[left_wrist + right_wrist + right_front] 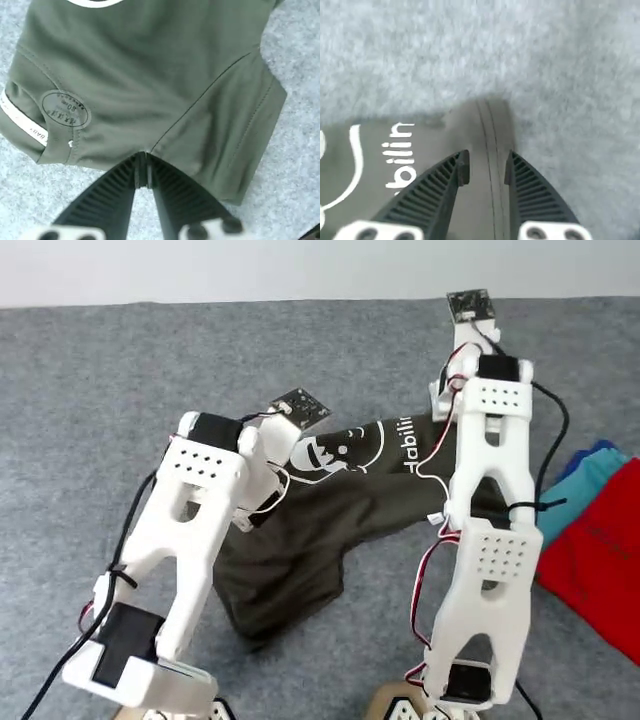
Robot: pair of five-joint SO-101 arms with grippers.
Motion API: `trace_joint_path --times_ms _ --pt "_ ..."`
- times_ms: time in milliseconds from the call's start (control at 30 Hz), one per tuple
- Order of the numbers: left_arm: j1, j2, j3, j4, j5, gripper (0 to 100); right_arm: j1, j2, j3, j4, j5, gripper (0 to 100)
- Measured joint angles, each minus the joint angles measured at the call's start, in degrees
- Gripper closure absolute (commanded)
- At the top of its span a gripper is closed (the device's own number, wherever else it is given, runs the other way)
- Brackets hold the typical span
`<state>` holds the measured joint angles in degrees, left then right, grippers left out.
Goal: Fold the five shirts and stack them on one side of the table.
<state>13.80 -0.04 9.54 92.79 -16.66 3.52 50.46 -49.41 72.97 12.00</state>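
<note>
Nearest, along the lower edge of the high view, two white arms: left arm (pixel 180 540) at lower left, right arm (pixel 490 550) at lower right, both over the grey tabletop (pixel 90 390). Next, mid-frame, one olive shirt (pixel 300 570), crumpled, white print facing up. Left end effector (pixel 141 172) clenched, grasping that shirt's edge. At right edge, three more shirts heaped together: red shirt (pixel 600 560), teal shirt (pixel 570 502), blue shirt (pixel 600 450) farthest. Toward upper right, right end effector (pixel 485 167) released, jaws apart astride the olive shirt's stitched hem.
</note>
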Motion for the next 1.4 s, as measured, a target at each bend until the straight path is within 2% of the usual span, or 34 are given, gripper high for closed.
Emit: trace_joint_path --times_ms 200,500,633,733,933,1167,1267,1400 --pt "0.0 0.0 0.0 0.0 0.0 99 -0.1 7.6 -0.5 -2.9 2.7 88.1" --pt "0.0 0.0 0.0 0.0 0.0 99 -0.5 9.6 -4.7 -14.9 3.7 87.9" --pt "0.0 0.0 0.0 0.0 0.0 99 -0.8 9.6 -4.7 -15.8 4.2 87.9" --pt "0.0 0.0 0.0 0.0 0.0 99 -0.7 9.7 -7.6 -11.2 4.7 88.0" --pt "0.0 0.0 -0.4 0.1 0.0 99 -0.7 9.4 -15.2 5.3 4.7 88.1" --pt "-3.3 0.0 -8.8 2.5 2.3 99 -1.0 7.6 -26.8 26.5 4.7 90.7" --pt "-6.4 0.0 -11.5 4.9 2.5 99 -0.9 5.7 -27.3 27.4 5.2 95.6" --pt "-6.9 0.0 -12.0 6.0 2.5 99 -0.9 0.0 -23.4 27.5 9.6 95.0"
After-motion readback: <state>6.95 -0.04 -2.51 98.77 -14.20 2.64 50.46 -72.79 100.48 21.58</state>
